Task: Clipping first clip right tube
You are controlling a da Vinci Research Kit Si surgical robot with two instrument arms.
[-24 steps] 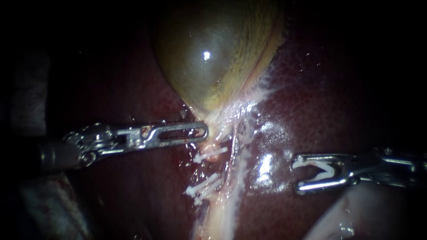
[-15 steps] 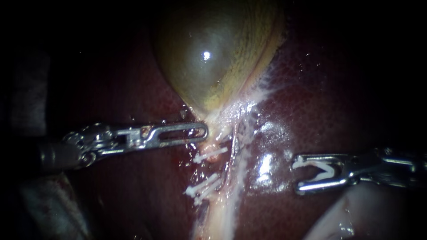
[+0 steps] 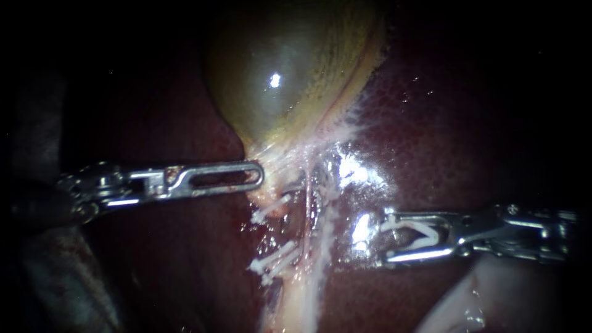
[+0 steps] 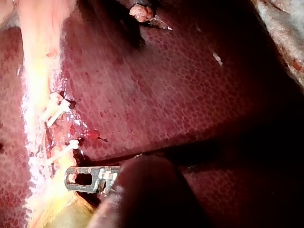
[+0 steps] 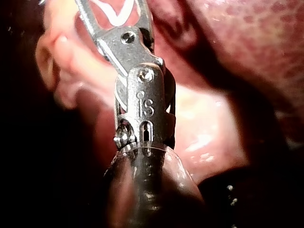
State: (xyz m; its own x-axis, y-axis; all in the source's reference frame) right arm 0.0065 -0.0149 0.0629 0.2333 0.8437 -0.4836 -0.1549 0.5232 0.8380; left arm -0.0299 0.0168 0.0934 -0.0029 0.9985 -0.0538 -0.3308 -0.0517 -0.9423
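Far and centre, the olive gallbladder [image 3: 290, 74], bedded in dark red liver [image 3: 444, 135] and narrowing toward the near side into pale strands. In from the left, the left instrument [image 3: 256, 177], slotted jaws lying together and pinching the pale tissue [image 3: 271, 165] just under the gallbladder's neck. Same grip in the left wrist view, with the left instrument [image 4: 72, 178] tip-deep in yellow-white tissue. Just near of that tip, on the left strand, white clips [image 3: 269, 209] set crosswise, with more of them nearer. Right of these, the right tube [image 3: 325, 213], a pale bare strand running near to far. In from the right, the right instrument [image 3: 383, 239], jaws spread wide yet holding an open clip [image 3: 414, 227] seated between them, one leg against each jaw. Jaw tips just right of the right tube, not touching it, over a wet gleam on the liver. In the right wrist view, the same V-shaped open clip [image 5: 117, 22] cradled ahead of the hinge.
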